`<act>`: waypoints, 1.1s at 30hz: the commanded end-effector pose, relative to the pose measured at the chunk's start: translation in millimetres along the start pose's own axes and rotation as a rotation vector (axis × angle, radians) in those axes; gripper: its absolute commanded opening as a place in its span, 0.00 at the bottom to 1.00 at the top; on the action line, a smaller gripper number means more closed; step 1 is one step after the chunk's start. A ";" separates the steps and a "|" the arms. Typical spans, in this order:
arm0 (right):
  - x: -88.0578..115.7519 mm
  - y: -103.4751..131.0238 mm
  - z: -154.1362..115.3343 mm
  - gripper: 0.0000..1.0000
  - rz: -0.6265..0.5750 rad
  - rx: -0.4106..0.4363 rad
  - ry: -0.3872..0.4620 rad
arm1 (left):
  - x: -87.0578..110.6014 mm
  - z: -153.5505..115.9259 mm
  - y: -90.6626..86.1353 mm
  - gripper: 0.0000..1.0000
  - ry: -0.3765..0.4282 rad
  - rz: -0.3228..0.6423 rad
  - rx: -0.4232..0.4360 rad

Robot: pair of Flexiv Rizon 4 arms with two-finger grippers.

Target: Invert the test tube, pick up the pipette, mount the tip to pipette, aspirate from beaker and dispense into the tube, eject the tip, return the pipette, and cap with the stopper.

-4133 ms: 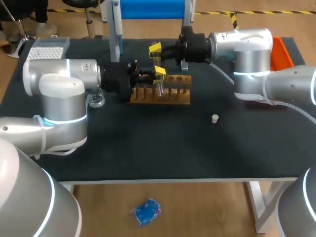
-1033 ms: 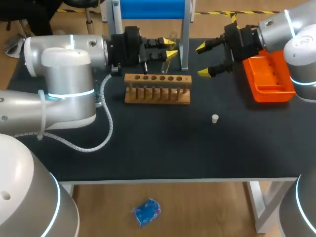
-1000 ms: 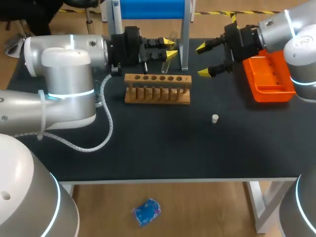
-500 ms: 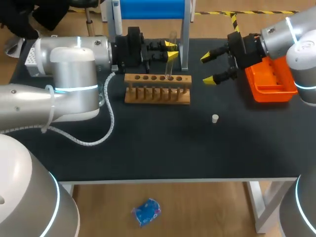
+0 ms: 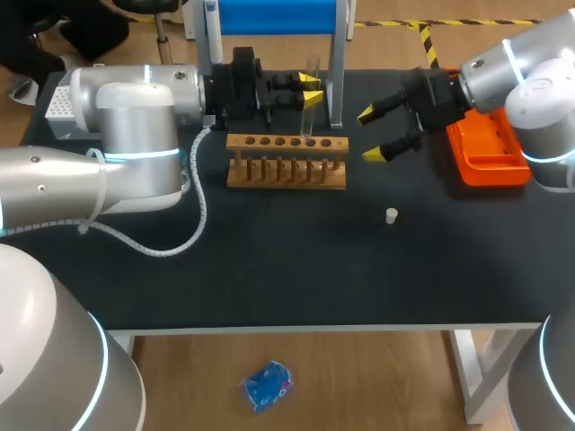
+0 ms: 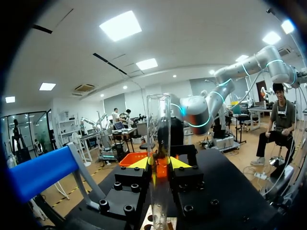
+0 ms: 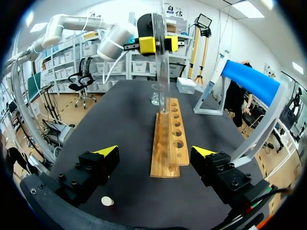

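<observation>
A clear test tube (image 5: 310, 94) stands upright over the wooden rack (image 5: 286, 171), with my left gripper (image 5: 311, 90) shut on its middle. Its lower end hangs above the rack's row of holes. In the left wrist view the tube (image 6: 158, 143) rises between the yellow fingertips (image 6: 139, 164). My right gripper (image 5: 378, 133) hovers open to the right of the rack, empty. From its wrist the right gripper (image 7: 156, 152) looks along the rack (image 7: 168, 143) to the tube (image 7: 160, 72). A small white stopper (image 5: 391, 215) lies on the table. A glass beaker (image 7: 154, 95) stands beyond the rack.
An orange tray (image 5: 490, 157) sits at the right edge under my right arm. A blue-topped stand (image 5: 274, 16) rises behind the rack. A tip box (image 5: 59, 104) is at the far left. My left arm's cable (image 5: 193, 224) loops over the table.
The left gripper has turned the tube from tilted to upright over the rack. My right gripper has moved away from the rack to the right and opened.
</observation>
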State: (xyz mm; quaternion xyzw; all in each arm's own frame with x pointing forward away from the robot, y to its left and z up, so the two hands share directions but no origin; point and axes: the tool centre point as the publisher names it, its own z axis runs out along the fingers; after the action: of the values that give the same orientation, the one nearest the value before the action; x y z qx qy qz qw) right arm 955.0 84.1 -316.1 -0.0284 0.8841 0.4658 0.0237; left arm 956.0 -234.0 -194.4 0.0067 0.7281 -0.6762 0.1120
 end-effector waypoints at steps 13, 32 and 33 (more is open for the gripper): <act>-11.7 -0.2 17.4 1.00 -0.028 0.009 0.028 | -6.5 -0.9 2.8 0.00 0.022 0.000 0.007; -11.7 -0.2 17.4 1.00 -0.028 0.009 0.028 | -22.5 -2.6 28.1 0.00 0.002 -0.061 0.005; -11.7 -0.2 17.4 1.00 -0.028 0.009 0.028 | -23.2 -3.3 29.6 0.00 -0.003 -0.065 0.009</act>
State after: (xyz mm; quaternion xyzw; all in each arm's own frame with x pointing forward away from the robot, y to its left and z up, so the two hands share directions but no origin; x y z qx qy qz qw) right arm 966.0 99.5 -325.3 -0.0460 0.8860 0.4610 0.0198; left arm 979.9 -225.8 -215.3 -0.0188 0.7284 -0.6786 0.0920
